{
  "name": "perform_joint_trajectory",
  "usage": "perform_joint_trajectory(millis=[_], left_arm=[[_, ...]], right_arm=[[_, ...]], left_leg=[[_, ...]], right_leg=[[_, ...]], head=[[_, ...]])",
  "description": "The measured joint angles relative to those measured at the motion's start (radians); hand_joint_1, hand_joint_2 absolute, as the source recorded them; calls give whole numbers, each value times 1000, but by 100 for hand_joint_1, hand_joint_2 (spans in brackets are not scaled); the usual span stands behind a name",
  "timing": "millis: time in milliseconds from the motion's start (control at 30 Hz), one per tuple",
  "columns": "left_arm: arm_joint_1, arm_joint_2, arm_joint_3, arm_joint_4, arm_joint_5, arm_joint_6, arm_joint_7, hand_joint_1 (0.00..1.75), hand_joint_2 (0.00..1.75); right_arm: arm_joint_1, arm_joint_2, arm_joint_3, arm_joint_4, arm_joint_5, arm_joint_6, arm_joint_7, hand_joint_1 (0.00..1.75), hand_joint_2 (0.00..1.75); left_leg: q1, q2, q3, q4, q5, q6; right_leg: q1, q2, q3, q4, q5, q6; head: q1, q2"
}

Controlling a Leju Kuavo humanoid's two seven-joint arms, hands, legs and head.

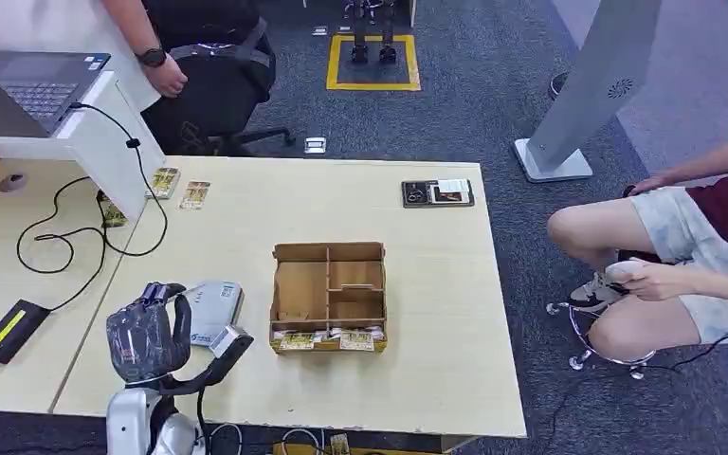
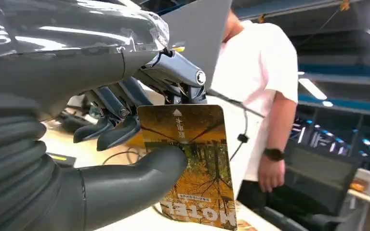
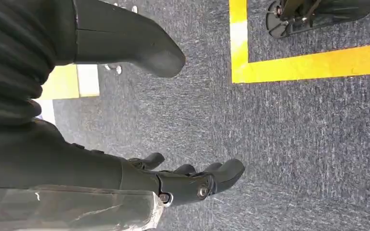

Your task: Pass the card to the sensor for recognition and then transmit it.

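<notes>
- Glossy, thin, rigid card [image 2: 192, 166], printed with autumn trees, is pinched between thumb and fingers of the left robot hand [image 1: 147, 334] at 7 o'clock on the bench [image 1: 436, 313].
- Risk: the smooth card may slip or rotate in this narrow pinch, spoiling presentation to the grey boxy sensor [image 1: 210, 311] at the hand's 3 o'clock.
- Right robot hand [image 3: 173, 180] hangs over carpet, fingers spread, holding nothing.

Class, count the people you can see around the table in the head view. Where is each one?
2. One person stands beyond the table's far left corner, by the office chair. Another person sits on a stool to the table's right. Others may be out of frame.
</notes>
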Motion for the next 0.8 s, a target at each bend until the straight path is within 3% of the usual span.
perform_joint_trajectory(millis=[200,467,633,800], left_arm=[[-2,18,-3,19,-13,0,19,175,175],[-17,101,-97,146,-110,0,292,175,175],[-35,150,-173,245,-129,-15,359,175,175],[-65,190,-254,324,-135,-86,401,175,175]], right_arm=[[0,0,6,0,-4,0,0,0,175],[0,-1,14,0,-11,7,3,0,175],[1,-3,18,0,-29,11,4,0,175],[4,-6,24,0,-31,22,4,0,175]], left_leg=[[0,0,0,0,0,0],[0,0,0,0,0,0],[0,0,0,0,0,0],[0,0,2,0,0,0]], right_leg=[[0,0,0,0,0,0],[0,0,0,0,0,0],[0,0,0,0,0,0],[0,0,2,0,0,0]], head=[[0,0],[0,0],[0,0],[0,0]])
